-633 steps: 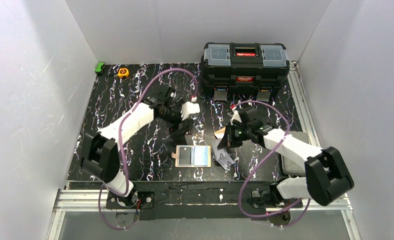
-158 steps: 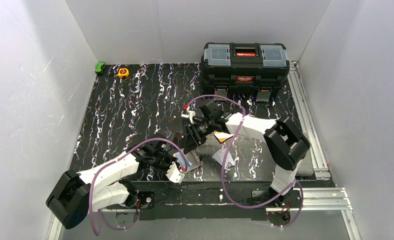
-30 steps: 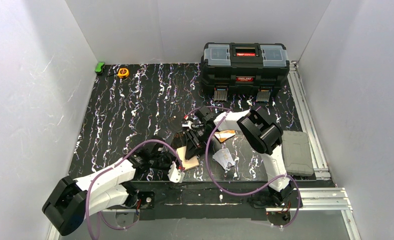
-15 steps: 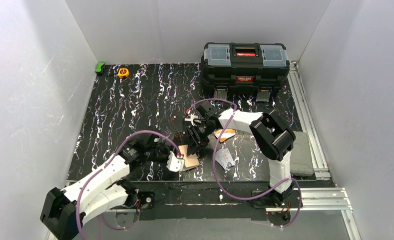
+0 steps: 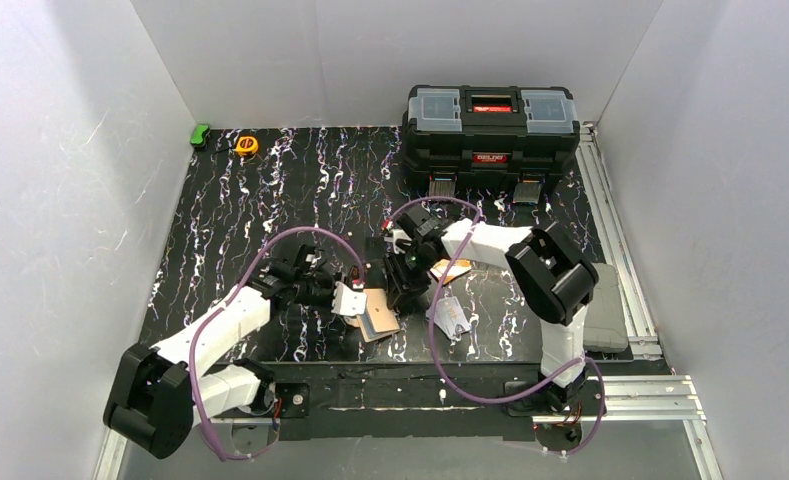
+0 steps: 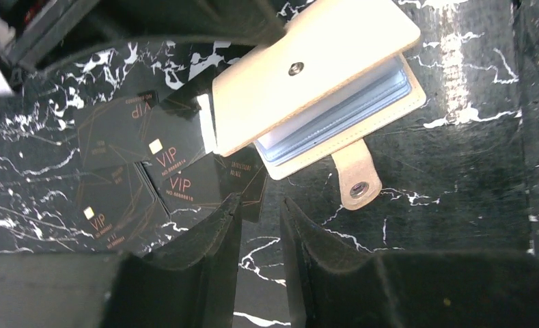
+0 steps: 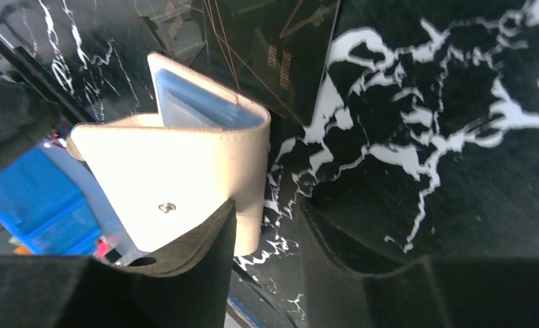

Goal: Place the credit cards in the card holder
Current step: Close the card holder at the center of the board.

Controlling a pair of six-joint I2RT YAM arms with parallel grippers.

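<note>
Since half a second ago the left hand point(image 5: 348, 298) has drawn away from the near edge and now sits just left of the card holder point(image 5: 377, 318). The right hand point(image 5: 407, 280) has eased a little to the right and stands at the holder's far-right corner. The holder therefore lies on the worktop point(image 5: 270, 200) between the two hands. It is folded almost shut, with blue sleeves showing between its covers.

From the left wrist, the holder point(image 6: 307, 68) lies ahead and to the right, its long axis slanted. Its snap tab point(image 6: 355, 179) points back toward the left hand point(image 6: 259, 205), whose fingers stand narrowly apart and empty. Black VIP cards point(image 6: 177, 171) lie just beside the holder's left edge.

The right hand point(image 7: 266, 208) is moderately parted and grips nothing; the holder's folded edge point(image 7: 177, 171) is right at its fingertips. An orange card point(image 5: 452, 269) and a silver-white card point(image 5: 452, 316) lie to its right, so that arm is probably the better one to fetch them.
</note>
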